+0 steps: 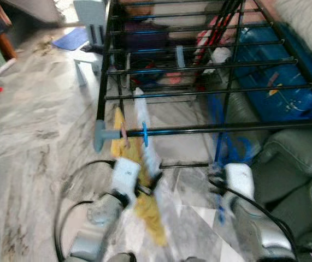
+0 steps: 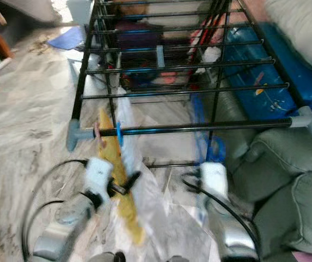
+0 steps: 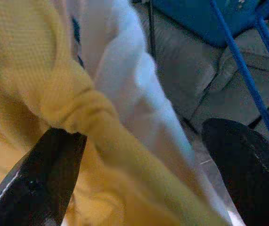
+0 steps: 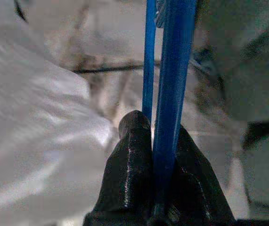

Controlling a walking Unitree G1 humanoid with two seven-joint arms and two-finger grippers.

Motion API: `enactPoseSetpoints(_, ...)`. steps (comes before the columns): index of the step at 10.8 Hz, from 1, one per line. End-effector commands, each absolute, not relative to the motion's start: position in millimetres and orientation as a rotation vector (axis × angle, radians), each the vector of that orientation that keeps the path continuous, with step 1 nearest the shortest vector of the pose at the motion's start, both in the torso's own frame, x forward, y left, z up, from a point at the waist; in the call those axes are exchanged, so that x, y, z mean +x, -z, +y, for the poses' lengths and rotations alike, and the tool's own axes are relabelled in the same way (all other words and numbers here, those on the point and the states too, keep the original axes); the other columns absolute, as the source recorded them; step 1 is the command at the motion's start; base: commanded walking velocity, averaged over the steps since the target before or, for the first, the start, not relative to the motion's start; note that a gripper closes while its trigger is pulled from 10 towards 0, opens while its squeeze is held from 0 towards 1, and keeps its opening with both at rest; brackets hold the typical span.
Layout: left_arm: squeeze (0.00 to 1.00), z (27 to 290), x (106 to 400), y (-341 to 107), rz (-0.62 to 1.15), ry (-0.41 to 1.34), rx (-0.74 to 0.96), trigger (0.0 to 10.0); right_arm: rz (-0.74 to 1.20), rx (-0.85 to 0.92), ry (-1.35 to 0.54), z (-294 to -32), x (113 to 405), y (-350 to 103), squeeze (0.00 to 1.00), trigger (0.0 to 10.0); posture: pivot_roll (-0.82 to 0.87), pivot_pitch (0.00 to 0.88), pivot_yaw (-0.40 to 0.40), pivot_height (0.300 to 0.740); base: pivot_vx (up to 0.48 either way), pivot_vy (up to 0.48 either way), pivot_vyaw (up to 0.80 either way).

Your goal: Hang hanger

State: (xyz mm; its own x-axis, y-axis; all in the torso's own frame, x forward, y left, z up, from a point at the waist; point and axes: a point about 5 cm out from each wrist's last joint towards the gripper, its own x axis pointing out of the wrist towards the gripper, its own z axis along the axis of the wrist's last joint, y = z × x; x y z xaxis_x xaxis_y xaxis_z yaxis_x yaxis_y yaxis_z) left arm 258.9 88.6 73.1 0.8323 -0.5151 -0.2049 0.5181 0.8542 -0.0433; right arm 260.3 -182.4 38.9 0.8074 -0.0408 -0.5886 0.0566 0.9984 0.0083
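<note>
A black metal drying rack (image 1: 210, 65) fills the upper centre of the eye views, its front rail (image 1: 227, 129) crossing mid-frame. At lower right, the right gripper (image 4: 160, 160) is clenched on a thin blue plastic hanger (image 4: 169, 84) — the hanger rises from it toward that rail. At lower left, the left gripper (image 3: 139, 174) stands released, its fingers (image 3: 44, 179) spread around a yellow cloth (image 1: 147, 210) and a white cloth (image 1: 145, 131) draped from the rail. A grey-green sofa (image 1: 295, 174) sits at lower right.
</note>
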Motion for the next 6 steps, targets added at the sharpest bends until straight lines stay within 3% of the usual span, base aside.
enactPoseSetpoints(1, 0.0, 93.6, 257.9, -71.8, 0.221, 0.533, 0.038, 10.0, 0.618, 0.02, 0.067, -184.5, 257.5, -41.6, 0.0, 10.0, -0.04, 0.14, -0.007, 0.74, 0.0, 0.0, 0.0)
enactPoseSetpoints(3, 0.0, 94.1, 257.7, -71.3, 0.226, 0.538, 0.039, 10.0, 0.641, 0.019, 0.111, -207.6, 256.2, -40.2, 0.0, 10.0, -0.05, 0.146, 0.0, 0.74, 0.0, 0.0, 0.0)
enactPoseSetpoints(6, 0.0, 93.4, 258.0, -71.1, 0.229, 0.544, 0.043, 10.0, 0.603, 0.0, 0.11, -233.3, 288.2, -63.3, 0.0, 10.0, -0.05, 0.147, 0.001, 0.74, 0.0, 0.0, 0.0)
